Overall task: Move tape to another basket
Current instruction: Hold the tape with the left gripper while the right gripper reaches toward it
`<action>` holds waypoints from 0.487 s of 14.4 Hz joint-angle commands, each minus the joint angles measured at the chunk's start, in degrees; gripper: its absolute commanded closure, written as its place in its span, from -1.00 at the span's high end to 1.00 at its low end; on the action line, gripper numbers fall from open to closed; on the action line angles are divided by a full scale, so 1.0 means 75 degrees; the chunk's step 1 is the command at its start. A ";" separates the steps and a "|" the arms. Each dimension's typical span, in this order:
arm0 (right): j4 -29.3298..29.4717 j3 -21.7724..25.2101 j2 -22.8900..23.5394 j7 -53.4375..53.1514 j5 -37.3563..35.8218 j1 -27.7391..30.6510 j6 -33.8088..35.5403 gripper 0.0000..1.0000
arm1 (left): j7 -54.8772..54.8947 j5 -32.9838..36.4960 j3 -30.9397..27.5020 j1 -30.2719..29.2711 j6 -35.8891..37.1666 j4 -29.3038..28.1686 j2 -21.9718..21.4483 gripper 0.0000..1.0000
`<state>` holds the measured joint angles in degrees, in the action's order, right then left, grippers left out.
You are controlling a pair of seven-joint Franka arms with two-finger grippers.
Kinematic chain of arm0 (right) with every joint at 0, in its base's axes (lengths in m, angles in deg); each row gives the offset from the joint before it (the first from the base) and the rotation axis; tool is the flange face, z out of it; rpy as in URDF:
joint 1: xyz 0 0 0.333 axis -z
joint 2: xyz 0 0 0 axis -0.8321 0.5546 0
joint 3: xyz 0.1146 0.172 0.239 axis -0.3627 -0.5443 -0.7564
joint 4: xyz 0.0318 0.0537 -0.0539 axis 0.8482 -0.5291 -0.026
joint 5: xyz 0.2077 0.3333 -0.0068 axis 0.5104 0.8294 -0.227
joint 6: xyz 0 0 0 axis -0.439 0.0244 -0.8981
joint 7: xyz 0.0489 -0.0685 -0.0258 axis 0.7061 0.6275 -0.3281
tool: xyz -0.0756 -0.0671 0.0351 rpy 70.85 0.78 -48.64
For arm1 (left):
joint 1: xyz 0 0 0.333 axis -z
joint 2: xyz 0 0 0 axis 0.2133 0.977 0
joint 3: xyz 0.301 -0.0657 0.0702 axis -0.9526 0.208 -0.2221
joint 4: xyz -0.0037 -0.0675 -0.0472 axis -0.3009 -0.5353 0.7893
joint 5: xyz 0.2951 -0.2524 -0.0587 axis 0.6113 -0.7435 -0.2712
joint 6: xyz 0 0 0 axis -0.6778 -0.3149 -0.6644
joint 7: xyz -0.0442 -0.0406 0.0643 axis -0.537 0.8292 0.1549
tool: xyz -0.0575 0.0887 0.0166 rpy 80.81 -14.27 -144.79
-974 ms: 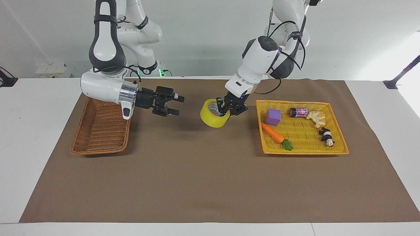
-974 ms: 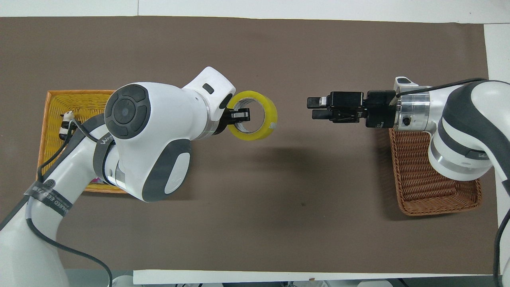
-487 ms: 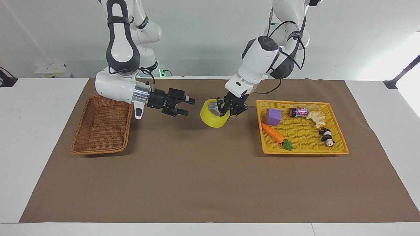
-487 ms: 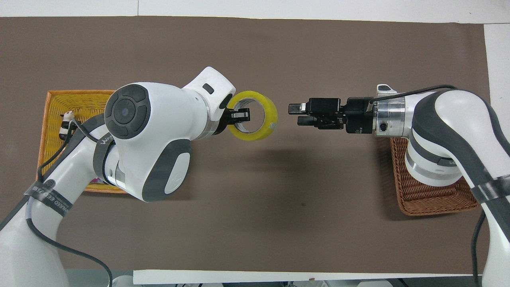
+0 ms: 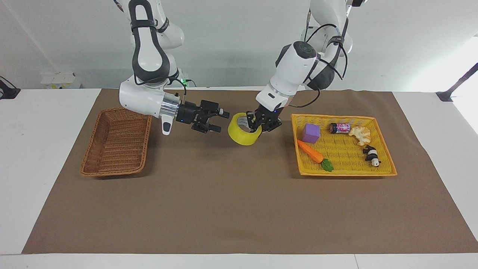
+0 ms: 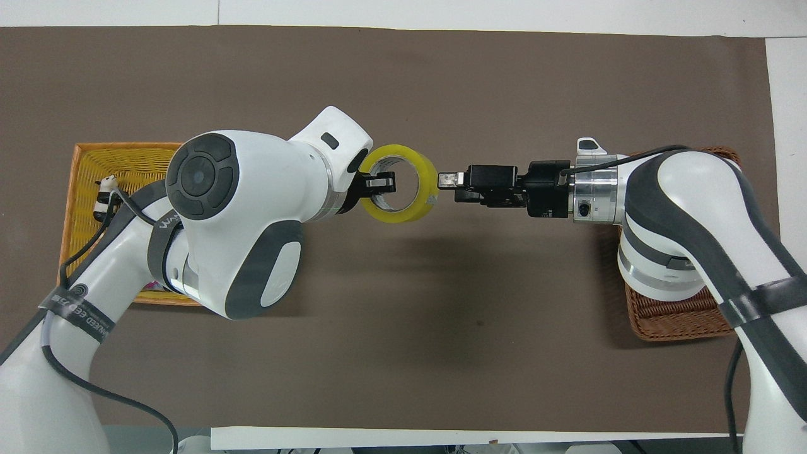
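The yellow tape (image 5: 239,136) hangs tilted in the air over the middle of the brown mat. My left gripper (image 5: 256,125) is shut on its rim, one finger inside the white core; it also shows in the overhead view (image 6: 381,183) with the tape (image 6: 430,183). My right gripper (image 5: 222,121) is open, held level, its fingertips right at the tape's rim on the side toward the right arm; I cannot tell if they touch. It shows in the overhead view (image 6: 449,187) too. The dark brown wicker basket (image 5: 112,144) lies empty at the right arm's end.
The yellow-orange tray basket (image 5: 343,151) at the left arm's end holds a purple cube (image 5: 311,133), a carrot (image 5: 312,151), a small can (image 5: 340,128), a pastry (image 5: 360,135) and a panda toy (image 5: 371,155). My right arm's elbow hangs over the brown basket (image 6: 668,313).
My right gripper has moved a little further over the mat, up to the tape's rim. My left gripper and the tape have stayed still.
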<state>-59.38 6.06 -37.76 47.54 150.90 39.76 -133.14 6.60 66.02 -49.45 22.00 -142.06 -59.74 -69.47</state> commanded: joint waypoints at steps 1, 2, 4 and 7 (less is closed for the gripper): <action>-0.0053 0.0011 0.0056 0.0750 0.0230 -0.0100 -0.0125 0.99 | 0.0044 -0.0135 -0.0120 0.0135 0.0050 -0.0010 -0.0066 -1.00; -0.0042 0.0011 0.0056 0.0844 0.0230 -0.0112 -0.0137 0.99 | 0.0032 -0.0135 -0.0120 0.0146 0.0097 -0.0021 -0.0078 -1.00; -0.0018 0.0011 0.0091 0.0892 0.0230 -0.0205 -0.0253 0.99 | 0.0044 -0.0135 -0.0120 0.0146 0.0144 -0.0022 -0.0078 -1.00; 0.0122 0.0011 0.0162 0.0787 0.0393 -0.0474 -0.0640 0.99 | 0.0044 -0.0135 -0.0120 0.0146 0.0167 -0.0033 -0.0089 -0.99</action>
<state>-59.19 6.09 -37.27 52.47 151.23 37.90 -135.77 6.60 66.02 -49.45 22.01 -141.37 -59.78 -69.47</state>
